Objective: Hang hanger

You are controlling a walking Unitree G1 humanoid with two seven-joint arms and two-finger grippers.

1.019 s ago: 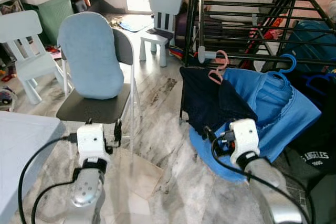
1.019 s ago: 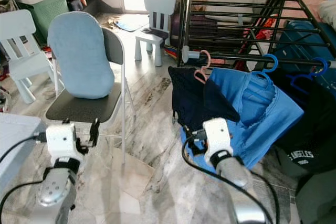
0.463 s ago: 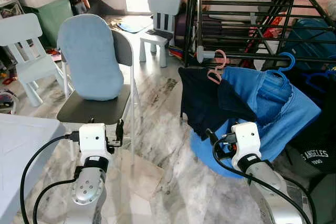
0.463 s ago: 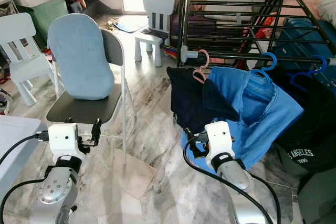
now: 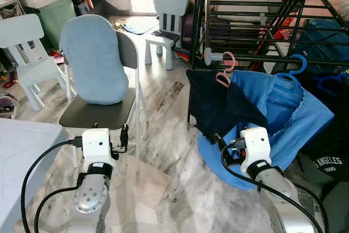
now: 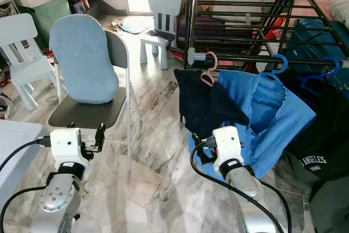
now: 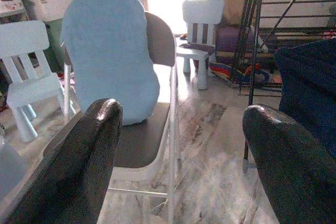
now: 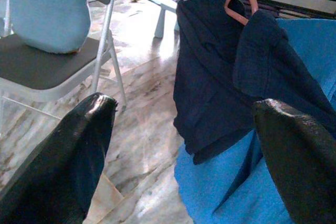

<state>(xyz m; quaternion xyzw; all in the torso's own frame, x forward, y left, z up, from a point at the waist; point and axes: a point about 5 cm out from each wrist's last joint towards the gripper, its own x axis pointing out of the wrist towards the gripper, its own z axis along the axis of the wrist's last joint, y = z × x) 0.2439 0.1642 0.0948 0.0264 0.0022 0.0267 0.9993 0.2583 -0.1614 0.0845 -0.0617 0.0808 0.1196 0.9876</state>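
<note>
A black metal-tube drying rack (image 5: 262,20) stands on the grey marbled floor (image 5: 169,151) ahead and to the right. From its front bar hangs a pink plastic hanger (image 5: 224,69) carrying a dark navy garment (image 5: 215,107). Just beside it a blue plastic hanger (image 5: 297,66) on the same bar carries a bright blue garment (image 5: 289,118), whose lower hem touches the floor. A further blue hanger (image 6: 322,77) holds a black printed shirt (image 5: 327,156), cut off by the frame edge; its lettering is only partly readable.

The right gripper (image 8: 178,145) hovers low, just before the navy garment, its jaws spread wide and empty; in the wrist view the pink hook sits above the gap between the two black fingers (image 8: 63,156). The left gripper (image 7: 178,161) is held in front of a grey folding chair with white legs (image 5: 101,113), jaws likewise wide apart with nothing between them.

A pale blue oval cushion (image 5: 92,58) leans upright against the chair's back. A white child's chair (image 5: 169,20) stands behind, and another white child's chair (image 5: 27,53) at far left. A green ribbed bin (image 5: 57,15) sits in the back corner; its contents cannot be made out. A pale grey bench corner (image 5: 22,151) is cut off at the lower left. Things under the rack are too cluttered to tell apart.
</note>
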